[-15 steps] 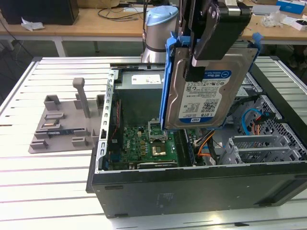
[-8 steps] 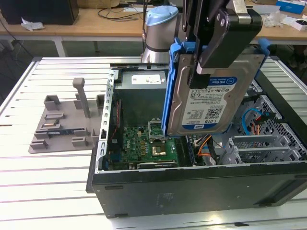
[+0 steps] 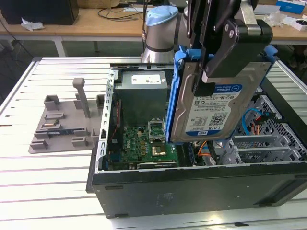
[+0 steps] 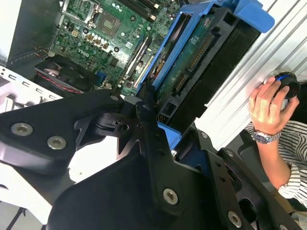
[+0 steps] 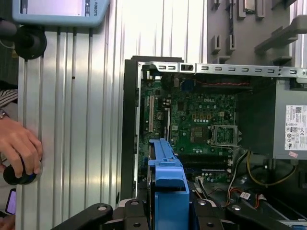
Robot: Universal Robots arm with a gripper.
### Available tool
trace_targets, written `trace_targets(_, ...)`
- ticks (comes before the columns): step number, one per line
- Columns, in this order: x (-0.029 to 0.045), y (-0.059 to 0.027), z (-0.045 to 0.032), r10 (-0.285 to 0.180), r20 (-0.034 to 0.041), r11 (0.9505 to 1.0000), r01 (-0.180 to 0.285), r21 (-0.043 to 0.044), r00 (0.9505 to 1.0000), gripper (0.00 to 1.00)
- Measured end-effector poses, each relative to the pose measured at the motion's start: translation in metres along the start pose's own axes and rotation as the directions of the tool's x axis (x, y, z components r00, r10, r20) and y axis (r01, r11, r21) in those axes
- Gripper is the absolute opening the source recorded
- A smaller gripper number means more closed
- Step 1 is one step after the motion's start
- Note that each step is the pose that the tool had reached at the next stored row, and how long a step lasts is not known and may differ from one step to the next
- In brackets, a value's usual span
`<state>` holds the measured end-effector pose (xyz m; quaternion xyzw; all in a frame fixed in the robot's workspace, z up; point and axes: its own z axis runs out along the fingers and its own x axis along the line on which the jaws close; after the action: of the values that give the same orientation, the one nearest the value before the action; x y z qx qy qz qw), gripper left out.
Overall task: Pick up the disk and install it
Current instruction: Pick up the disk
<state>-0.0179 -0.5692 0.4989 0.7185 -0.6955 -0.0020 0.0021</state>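
- The black tool (image 3: 211, 72) comes down from the top of the frame on the exterior view's right. Its two fingers are pinching the disk (image 3: 216, 103) by its top part.
- The disk is a flat silver thing with a white and blue label, and it has a bright blue frame around it. It hangs in the air on its edge, tipped a little, with the label side showing in the exterior view.
- It is over the open black computer box (image 3: 192, 187), which lies on its side on the silver counter (image 3: 48, 191) and takes up the middle and right of that view.
- In both wrist views the blue frame of the disk (image 4: 192, 62) (image 5: 168, 177) points down toward the inside of the box.
- Inside the box is a green board (image 3: 139, 143) with lots of little parts. A grey metal box with a white sticker (image 3: 144, 96) sits just behind it, close to the middle of the frame.
- Some orange and blue wires (image 3: 252, 122) show behind the disk, on the exterior view's right.
- A grey plastic stand (image 3: 57, 124) rests on the counter on the exterior view's left, well apart from the disk.
- The round grey and light blue base of the robot arm (image 3: 160, 33) stands behind the computer box, at the top middle.
- In the second wrist view a person's hand (image 4: 268, 105) rests on a round black knob (image 4: 288, 86). There is a watch (image 4: 264, 137) on the wrist and a striped sleeve (image 4: 297, 158).
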Motion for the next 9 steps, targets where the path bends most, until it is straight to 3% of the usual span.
trace_targets(9, 0.0078, -0.0027, 0.0045, 0.000, 0.0000, 1.0000, 0.000, 0.0000, 1.0000, 0.37)
